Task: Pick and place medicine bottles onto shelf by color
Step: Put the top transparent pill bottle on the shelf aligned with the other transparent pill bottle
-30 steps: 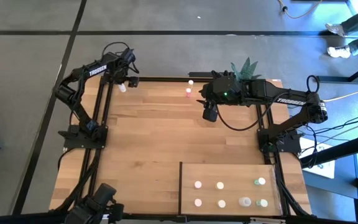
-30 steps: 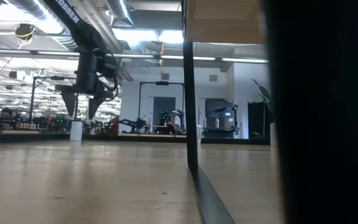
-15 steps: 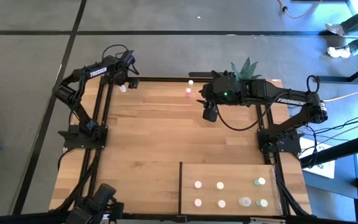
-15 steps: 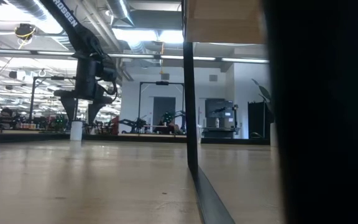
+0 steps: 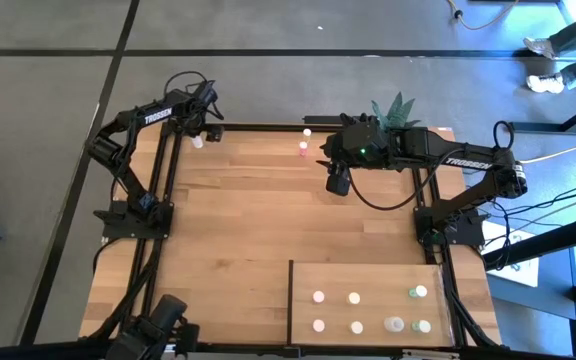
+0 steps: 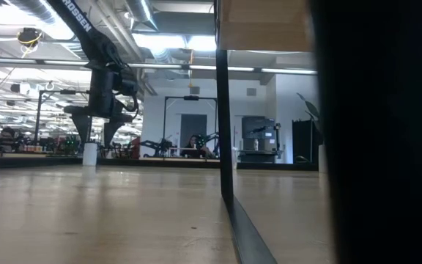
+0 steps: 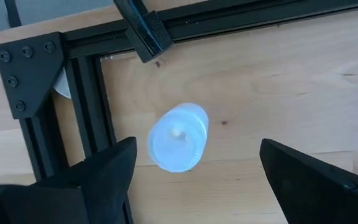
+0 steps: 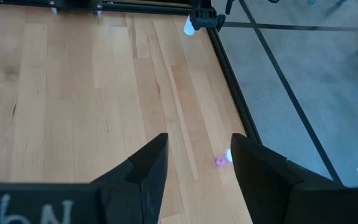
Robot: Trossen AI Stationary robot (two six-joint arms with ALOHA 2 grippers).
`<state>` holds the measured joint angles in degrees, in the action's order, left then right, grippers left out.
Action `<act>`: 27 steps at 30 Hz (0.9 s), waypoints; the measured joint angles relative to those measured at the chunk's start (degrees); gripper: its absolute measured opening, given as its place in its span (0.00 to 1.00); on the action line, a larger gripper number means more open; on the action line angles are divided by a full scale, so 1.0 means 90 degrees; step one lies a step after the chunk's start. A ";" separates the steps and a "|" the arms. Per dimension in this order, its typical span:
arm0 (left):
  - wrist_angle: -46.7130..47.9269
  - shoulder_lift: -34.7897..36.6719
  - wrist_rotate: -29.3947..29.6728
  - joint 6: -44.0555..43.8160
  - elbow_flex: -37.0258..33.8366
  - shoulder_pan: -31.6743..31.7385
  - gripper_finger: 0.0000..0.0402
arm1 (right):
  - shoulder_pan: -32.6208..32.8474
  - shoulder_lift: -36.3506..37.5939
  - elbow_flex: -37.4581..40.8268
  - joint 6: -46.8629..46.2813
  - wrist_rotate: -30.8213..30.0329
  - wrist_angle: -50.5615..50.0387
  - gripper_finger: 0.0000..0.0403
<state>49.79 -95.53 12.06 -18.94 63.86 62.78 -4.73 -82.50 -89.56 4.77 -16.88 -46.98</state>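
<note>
**Left pincer spread above a white bottle at the counter's far corner**

The counter (image 5: 238, 220) is planked, pale-striped wood framed by black slotted rails. Inset at its near right lies the shelf (image 5: 368, 275), a plainer, lighter panel with a thin dark edge, carrying small round medicine bottles (image 5: 355, 298): whitish caps in two rows, greenish ones toward the right end.

The left pincer (image 7: 191, 171) hangs over the far left corner, its two dark wedge-shaped fingers spread wide on either side of a white bottle (image 7: 179, 137), a smooth translucent cylinder leaning under the wrist camera, not touching either finger. From above, that bottle (image 5: 198, 142) stands just inside the rail.

The right pincer (image 5: 337, 183) hovers over the far middle of the counter, fingers partly apart and holding nothing. A pink bottle (image 5: 303, 150) and a white-capped one (image 5: 307, 132) stand near the far rail beside it.

Against the frame a second earlier, the left pincer has dropped a little lower over the white bottle; the right arm and the shelf's bottles are unchanged.
</note>
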 joint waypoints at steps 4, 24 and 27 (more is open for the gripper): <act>-0.0035 0.0000 0.0100 -0.0053 0.0000 0.0014 0.83 | -0.0001 0.0001 0.0000 0.0006 0.0000 0.0000 0.44; -0.0120 -0.0266 -0.0332 -0.0107 -0.0002 0.0083 0.83 | -0.0002 0.0001 0.0000 0.0003 0.0000 0.0002 0.44; -0.0158 -0.0446 -0.0345 -0.0072 -0.0009 0.0056 0.83 | 0.0000 0.0001 0.0000 0.0000 0.0000 0.0000 0.44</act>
<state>48.37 -99.54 8.96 -19.58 63.78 63.29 -4.74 -82.50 -89.56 4.76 -16.88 -46.98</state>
